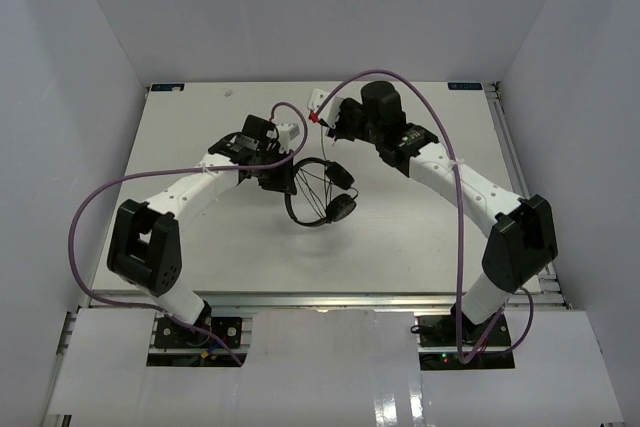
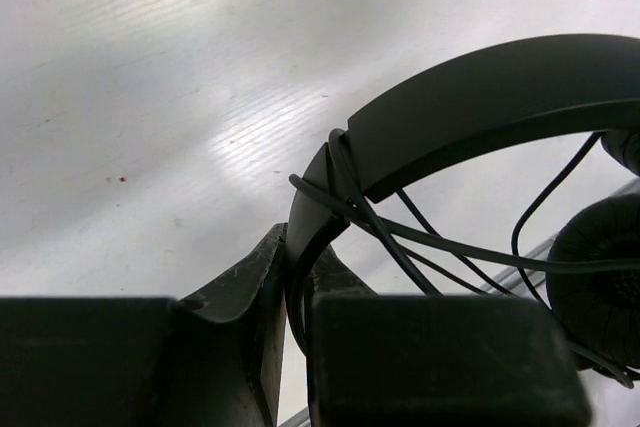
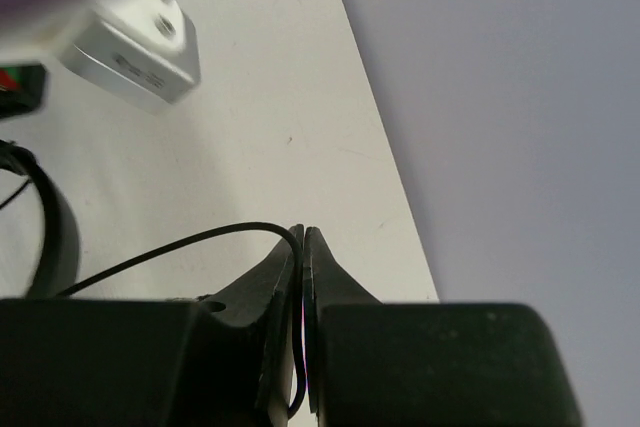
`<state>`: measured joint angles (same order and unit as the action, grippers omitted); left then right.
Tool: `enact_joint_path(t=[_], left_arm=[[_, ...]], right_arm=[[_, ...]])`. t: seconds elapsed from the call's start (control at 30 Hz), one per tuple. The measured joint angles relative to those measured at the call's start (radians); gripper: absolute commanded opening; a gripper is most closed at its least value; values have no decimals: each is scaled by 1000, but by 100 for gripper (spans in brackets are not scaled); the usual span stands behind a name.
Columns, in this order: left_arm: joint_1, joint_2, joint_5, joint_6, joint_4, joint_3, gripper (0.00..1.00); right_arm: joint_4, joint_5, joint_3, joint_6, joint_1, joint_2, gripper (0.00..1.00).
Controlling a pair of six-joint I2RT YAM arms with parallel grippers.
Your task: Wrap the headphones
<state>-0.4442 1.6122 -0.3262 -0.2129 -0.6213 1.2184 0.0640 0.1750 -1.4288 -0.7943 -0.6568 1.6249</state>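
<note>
Mid-wrap. Clamping headphones headband [image 2: 480, 97] in left claw [image 2: 298, 262], pinching cord [image 3: 170, 250] in right claw [image 3: 303, 242]. Next: lay another taut loop round headband beside left claw.

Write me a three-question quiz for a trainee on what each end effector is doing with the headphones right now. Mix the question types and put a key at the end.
1. True or false: the left end effector is shut on the headphones.
2. What is pinched in the right end effector? A) an earcup B) the cord C) a purple cable
3. Fill in: in the left wrist view, several cord strands cross over the curved ____.

Key: 1. True. 2. B. 3. headband.
</note>
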Motion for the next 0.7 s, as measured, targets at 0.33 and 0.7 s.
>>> enact_joint_path(t=[0.33,0.7], left_arm=[[-33,-105,-99,-28,17,0,0],[-32,-143,-42,-75,3,82,0]], right_arm=[[9,100,0,125,78,99,8],[10,300,22,321,169,107,8]])
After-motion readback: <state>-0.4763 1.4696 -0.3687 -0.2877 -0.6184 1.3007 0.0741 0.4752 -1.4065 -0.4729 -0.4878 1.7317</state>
